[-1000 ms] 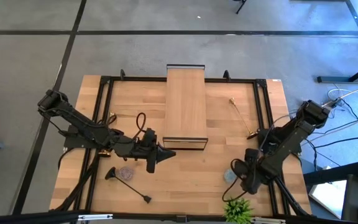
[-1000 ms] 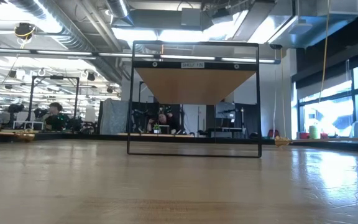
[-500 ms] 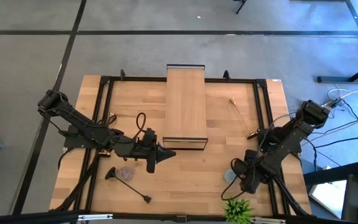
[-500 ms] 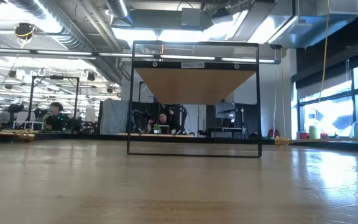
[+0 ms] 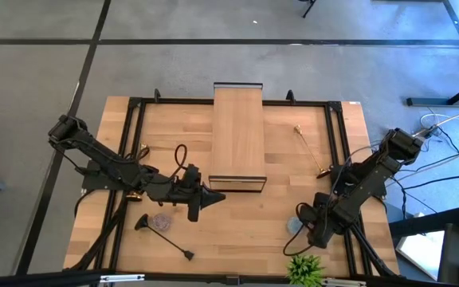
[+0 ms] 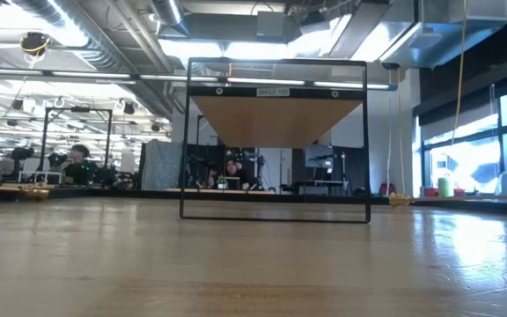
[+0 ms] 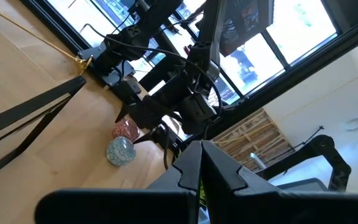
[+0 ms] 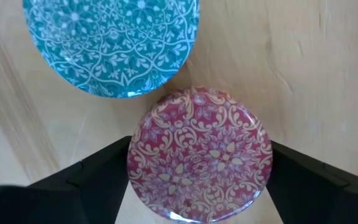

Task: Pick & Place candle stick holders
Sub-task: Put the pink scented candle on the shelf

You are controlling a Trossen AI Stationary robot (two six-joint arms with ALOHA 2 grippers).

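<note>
The black candlestick point(image 5: 162, 233) lies flat near the table's front, just ahead of the left gripper point(image 5: 210, 194), whose fingers are pressed together on nothing. Its thin stem is best approached low and squarely. Farther off, the right gripper point(image 5: 319, 227) is spread over a red patterned disc point(image 8: 199, 154), untouched. One gold candlestick point(image 5: 310, 150) lies beyond.

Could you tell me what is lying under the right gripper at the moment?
Under the right gripper, whose fingers are open, lies a red patterned disc flat on the wooden table. A teal patterned disc lies right beside it. Whether they touch cannot be seen.
</note>
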